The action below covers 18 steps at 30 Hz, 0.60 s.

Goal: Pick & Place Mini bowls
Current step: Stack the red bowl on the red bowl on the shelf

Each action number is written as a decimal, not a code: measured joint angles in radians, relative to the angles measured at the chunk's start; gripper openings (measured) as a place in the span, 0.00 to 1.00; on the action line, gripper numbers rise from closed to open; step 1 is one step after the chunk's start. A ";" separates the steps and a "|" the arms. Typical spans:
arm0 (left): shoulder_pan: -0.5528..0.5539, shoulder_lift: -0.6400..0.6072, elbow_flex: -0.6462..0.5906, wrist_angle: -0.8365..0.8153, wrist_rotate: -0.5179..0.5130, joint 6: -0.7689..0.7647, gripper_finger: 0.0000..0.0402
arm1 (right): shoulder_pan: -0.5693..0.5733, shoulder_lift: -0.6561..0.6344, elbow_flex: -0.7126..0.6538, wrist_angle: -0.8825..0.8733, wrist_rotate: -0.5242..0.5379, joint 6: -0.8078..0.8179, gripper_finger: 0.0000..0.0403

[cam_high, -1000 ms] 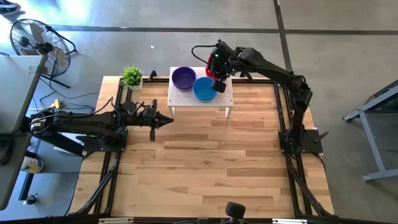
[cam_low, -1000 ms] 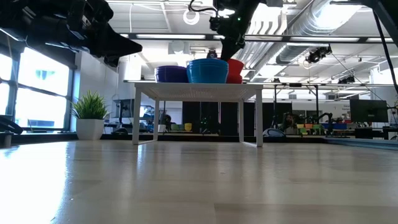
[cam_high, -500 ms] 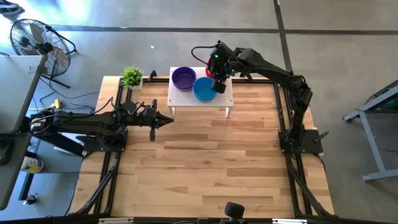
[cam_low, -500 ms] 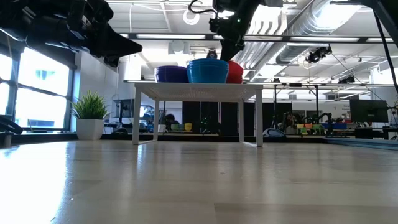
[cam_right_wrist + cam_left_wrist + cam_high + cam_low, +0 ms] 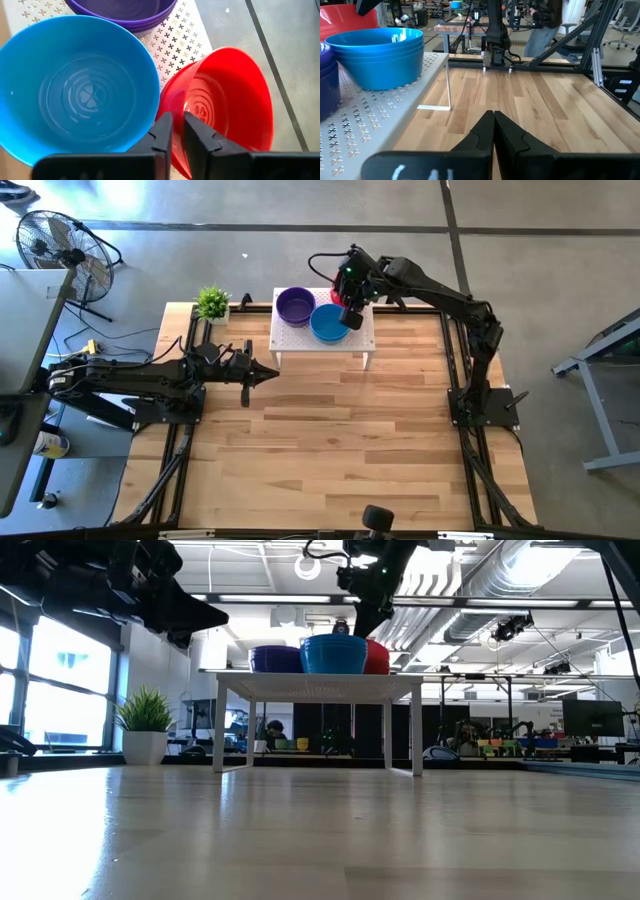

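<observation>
2 dark, 6-joint arms with black cables. Tapered black fingers [image 5: 506, 137] on each. Green light near right wrist.

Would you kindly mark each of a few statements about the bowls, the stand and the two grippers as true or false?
1. The blue bowls sit on the white stand. True.
2. The purple bowls lie on the wooden tabletop. False: they sit on the stand too.
3. The right gripper pinches the rim of the red bowl. True.
4. The left gripper holds a bowl. False: it is shut on nothing, above the table.
5. The potted plant stands on the stand. False: it stands at the table's corner.
</observation>
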 joint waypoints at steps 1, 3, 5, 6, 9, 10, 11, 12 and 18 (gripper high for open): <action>0.000 0.000 0.000 0.000 0.000 0.000 0.00 | 0.000 0.000 0.000 0.000 -0.004 0.000 0.06; 0.000 0.000 0.000 0.001 0.000 0.000 0.00 | 0.000 0.001 -0.006 0.000 -0.022 0.000 0.02; 0.000 0.000 0.000 0.001 0.000 -0.001 0.00 | 0.000 0.002 -0.013 -0.001 -0.030 0.011 0.02; 0.000 0.000 0.000 0.001 0.002 -0.003 0.00 | 0.000 0.002 -0.015 -0.002 -0.031 0.016 0.02; 0.000 0.000 0.000 0.000 0.006 -0.006 0.00 | 0.000 0.003 -0.015 -0.005 -0.032 0.034 0.01; 0.000 0.000 0.000 0.001 0.006 -0.006 0.00 | 0.000 0.003 -0.015 -0.005 -0.031 0.040 0.01; 0.000 0.000 0.000 0.001 0.007 -0.006 0.00 | 0.000 0.003 -0.015 -0.005 -0.032 0.047 0.01; 0.000 0.000 0.000 -0.001 0.007 -0.006 0.00 | 0.000 0.003 -0.015 -0.005 -0.031 0.053 0.01; 0.000 0.000 0.000 -0.011 0.010 -0.004 0.00 | 0.000 0.003 -0.015 0.002 -0.009 0.075 0.10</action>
